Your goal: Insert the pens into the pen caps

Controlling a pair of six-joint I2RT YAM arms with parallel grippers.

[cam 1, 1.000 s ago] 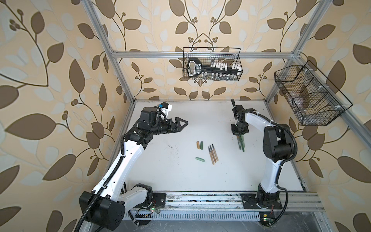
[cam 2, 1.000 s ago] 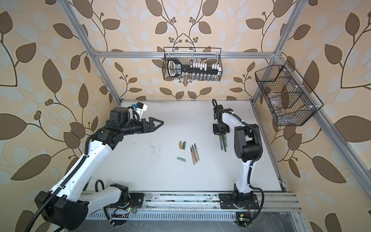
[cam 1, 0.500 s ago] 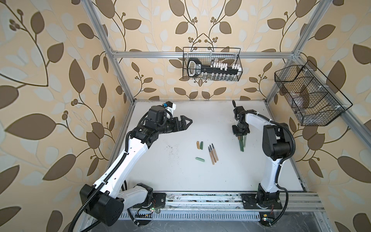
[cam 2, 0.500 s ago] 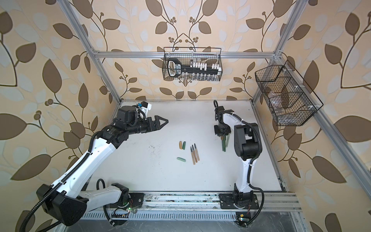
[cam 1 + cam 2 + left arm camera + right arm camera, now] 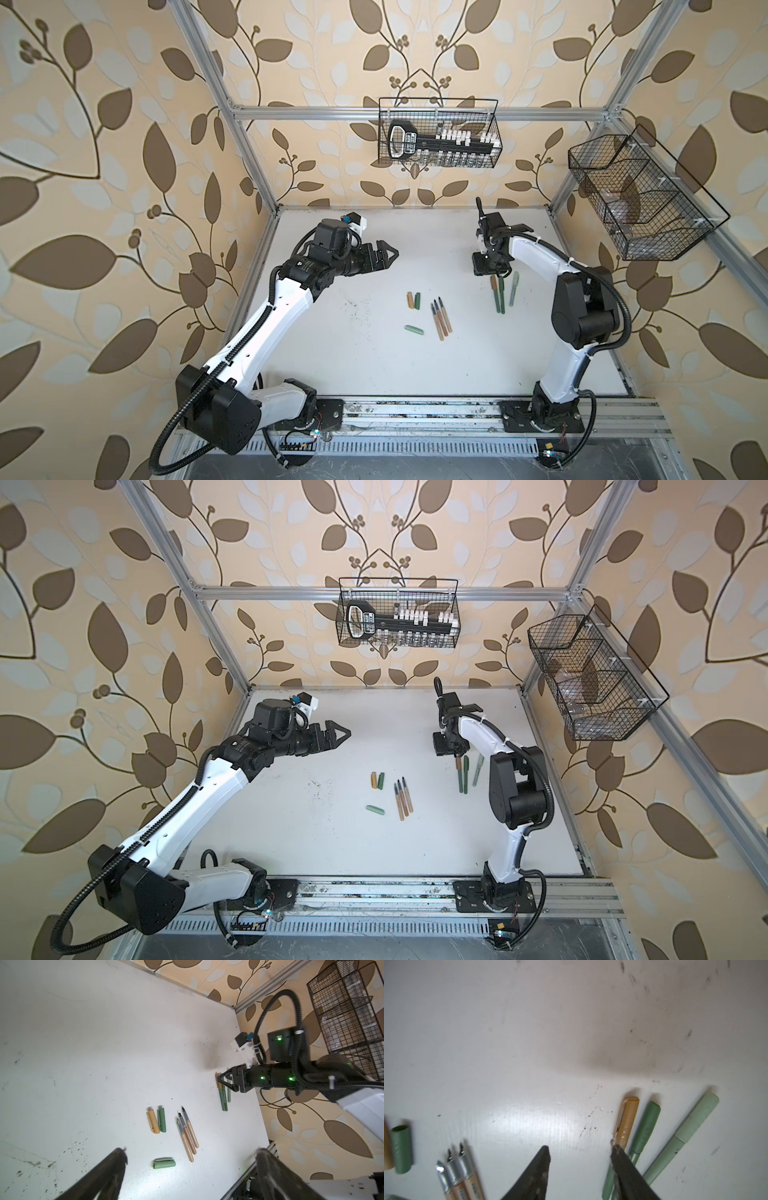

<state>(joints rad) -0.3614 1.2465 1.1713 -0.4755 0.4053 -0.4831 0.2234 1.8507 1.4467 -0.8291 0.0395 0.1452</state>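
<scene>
Opened since 1 s ago: right fingers [image 5: 542, 1159]; left fingers [image 5: 116, 1159] shifted slightly right.
Right fingers are spread, nothing pinched, one tip over the tan-capped pen [image 5: 627, 1120]; contact can't be told. A dark green pen [image 5: 646, 1126] & pale green pen [image 5: 691, 1128] are laid just beside it, right side of tabletop [image 5: 332, 365]. Left fingers are held wide apart, just left of centre. Three uncapped tan pens [image 5: 188, 1134] are laid mid-tabletop; tan cap [image 5: 153, 1122] & dark green cap [image 5: 162, 1120] side by side just left of them, mint cap [image 5: 164, 1163] nearer.
</scene>
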